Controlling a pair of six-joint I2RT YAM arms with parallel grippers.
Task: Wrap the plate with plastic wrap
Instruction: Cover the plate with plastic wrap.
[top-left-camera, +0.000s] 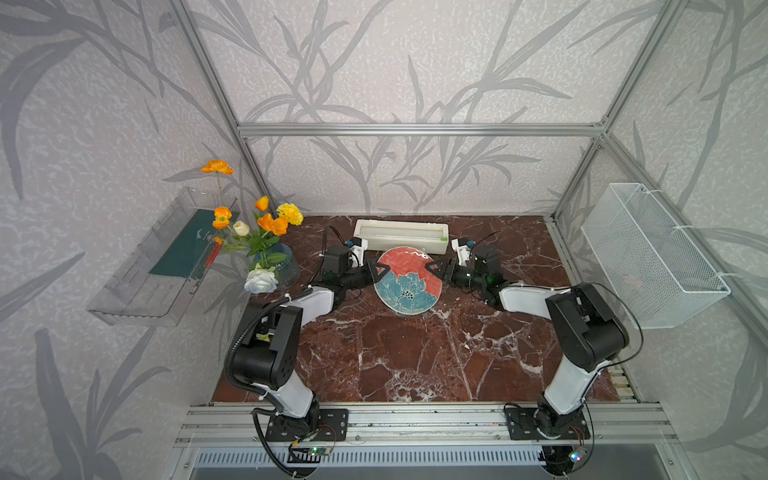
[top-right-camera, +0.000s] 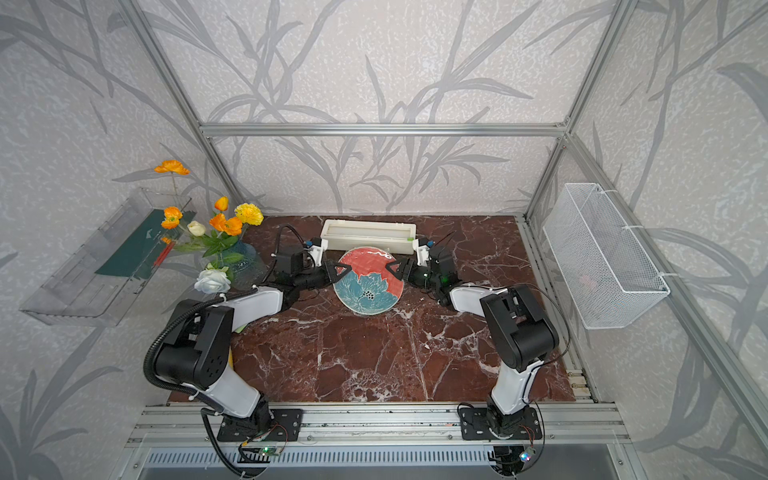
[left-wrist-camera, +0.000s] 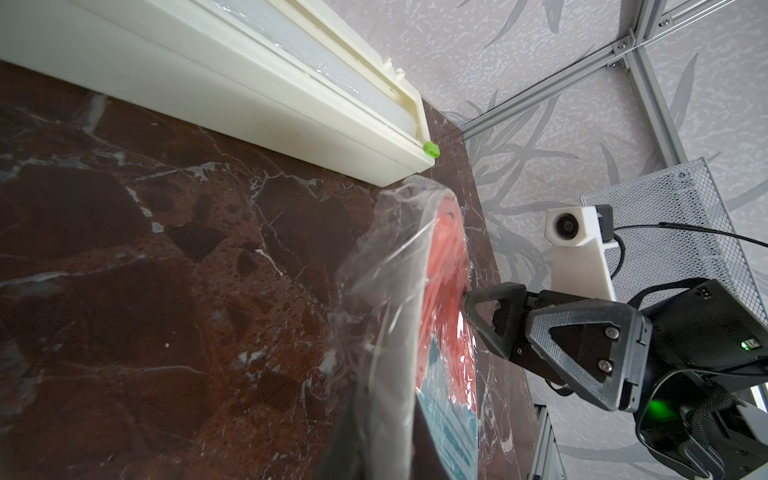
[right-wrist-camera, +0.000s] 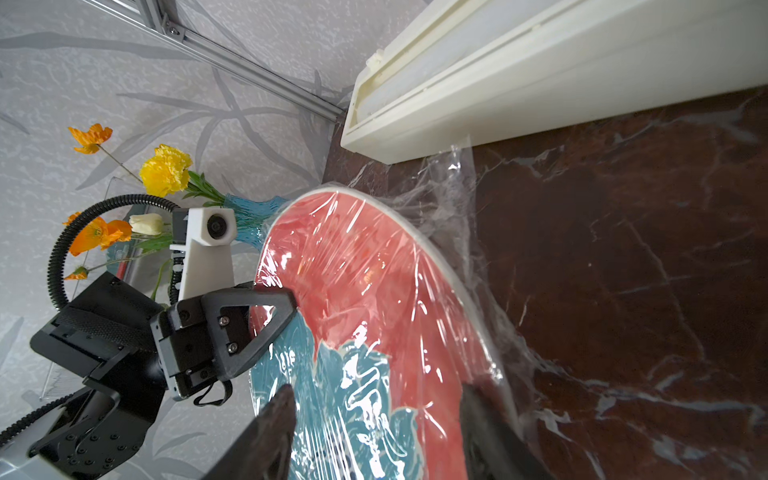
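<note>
The plastic wrap, barely visible in both top views, covers the plate, whose underside is hidden, just near of the box; the left gripper is clenched on its left rim, and the right gripper, released, straddles its right rim with parted jaws.

Bright, even light with soft shadows.
White glare streaks the thin transparent crinkly film; wrist-view foregrounds blur; top views bow at edges.
</note>
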